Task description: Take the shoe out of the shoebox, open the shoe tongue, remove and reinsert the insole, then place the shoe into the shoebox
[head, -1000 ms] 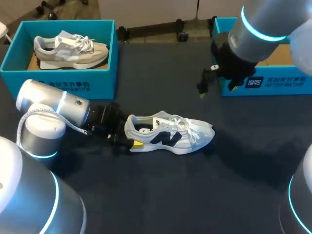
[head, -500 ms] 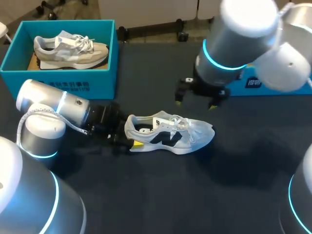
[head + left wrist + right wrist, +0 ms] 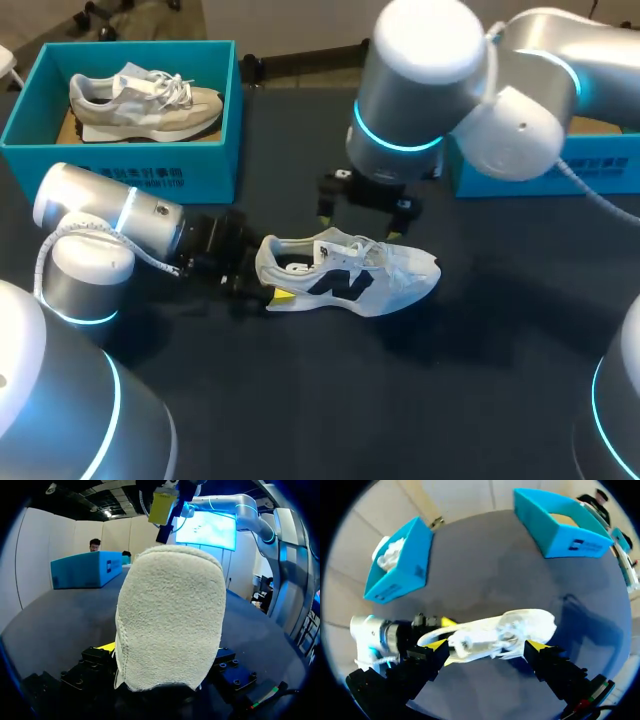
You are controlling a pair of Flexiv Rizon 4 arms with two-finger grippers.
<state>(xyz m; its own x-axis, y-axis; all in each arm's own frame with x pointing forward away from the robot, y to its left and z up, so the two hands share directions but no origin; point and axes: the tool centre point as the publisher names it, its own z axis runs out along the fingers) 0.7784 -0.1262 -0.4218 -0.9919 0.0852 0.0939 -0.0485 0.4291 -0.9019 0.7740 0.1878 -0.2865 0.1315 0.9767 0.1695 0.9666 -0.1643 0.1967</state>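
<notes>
The shoe [image 3: 345, 272] lay on the table [image 3: 300, 400], out of the shoebox [image 3: 590, 168]. Our left gripper [image 3: 268, 290] was clamped on its heel, likely to steady it for opening the tongue. Our right gripper [image 3: 362, 218] hung just above the laces [image 3: 385, 258], spread wide, holding and touching nothing.

A teal box [image 3: 215, 170] holds a beige shoe [image 3: 140, 100].

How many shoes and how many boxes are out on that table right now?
Shoes: 2, the white and black shoe lying on the table and the grey shoe in a box.
Boxes: 2, the blue box holding the grey shoe and the other blue box.
Total: 4.
</notes>
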